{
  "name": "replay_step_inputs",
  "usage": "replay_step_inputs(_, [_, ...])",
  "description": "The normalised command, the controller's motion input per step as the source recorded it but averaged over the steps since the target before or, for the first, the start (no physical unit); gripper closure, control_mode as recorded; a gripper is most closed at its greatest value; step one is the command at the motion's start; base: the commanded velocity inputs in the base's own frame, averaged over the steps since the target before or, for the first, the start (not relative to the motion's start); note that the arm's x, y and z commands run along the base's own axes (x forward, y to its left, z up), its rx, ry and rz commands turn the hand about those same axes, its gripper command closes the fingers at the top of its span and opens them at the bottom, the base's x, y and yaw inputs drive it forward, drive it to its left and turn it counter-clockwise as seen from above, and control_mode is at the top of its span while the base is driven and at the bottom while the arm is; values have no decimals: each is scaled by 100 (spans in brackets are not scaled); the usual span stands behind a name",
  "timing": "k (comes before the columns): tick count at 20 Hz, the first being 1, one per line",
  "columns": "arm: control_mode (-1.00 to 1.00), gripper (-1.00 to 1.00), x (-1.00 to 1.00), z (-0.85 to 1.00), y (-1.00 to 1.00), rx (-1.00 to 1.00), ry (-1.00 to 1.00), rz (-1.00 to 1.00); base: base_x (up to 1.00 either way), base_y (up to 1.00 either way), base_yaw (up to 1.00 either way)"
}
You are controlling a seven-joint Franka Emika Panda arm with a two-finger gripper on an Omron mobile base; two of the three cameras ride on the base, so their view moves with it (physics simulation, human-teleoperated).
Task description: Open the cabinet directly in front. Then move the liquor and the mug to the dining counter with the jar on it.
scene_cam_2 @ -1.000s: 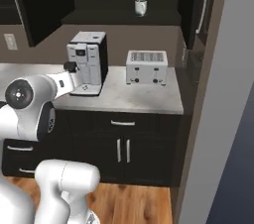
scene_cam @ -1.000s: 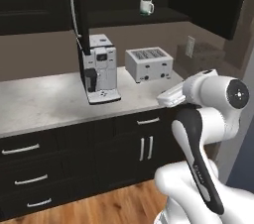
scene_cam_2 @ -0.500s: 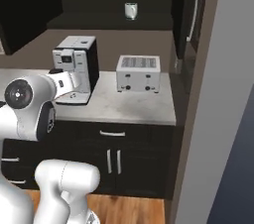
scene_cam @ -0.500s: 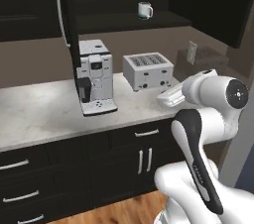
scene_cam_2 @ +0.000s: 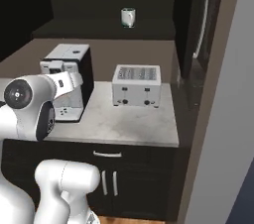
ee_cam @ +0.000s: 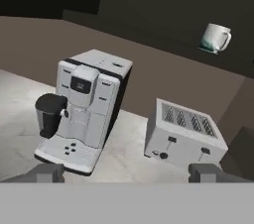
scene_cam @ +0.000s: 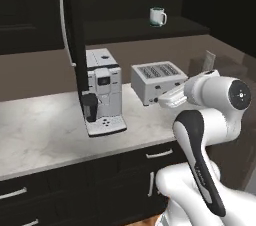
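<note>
The open cabinet (scene_cam: 125,25) holds the mug (scene_cam: 157,16) on its shelf; fingers (ee_cam: 45,172) spread, empty.

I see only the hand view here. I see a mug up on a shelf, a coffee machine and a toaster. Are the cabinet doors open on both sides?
Observer: Yes. In the left base view, the left door of the cabinet stands swung out, edge-on, in front of the coffee machine.
Operator: And the other door?
Observer: The right base view shows the right door swung out too, with its long silver handle facing the camera.
Operator: Is a bottle near the mug?
Observer: On the lit part of the shelf, the mug stands alone; the rest is too dark to tell.
</note>
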Motion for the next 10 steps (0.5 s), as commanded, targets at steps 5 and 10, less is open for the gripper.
replay_step_inputs(5, [100,-100,0,0,0,0,0,0,76,-1,2])
replay_step_inputs(10, [100,-100,0,0,0,0,0,0,30,-64,1])
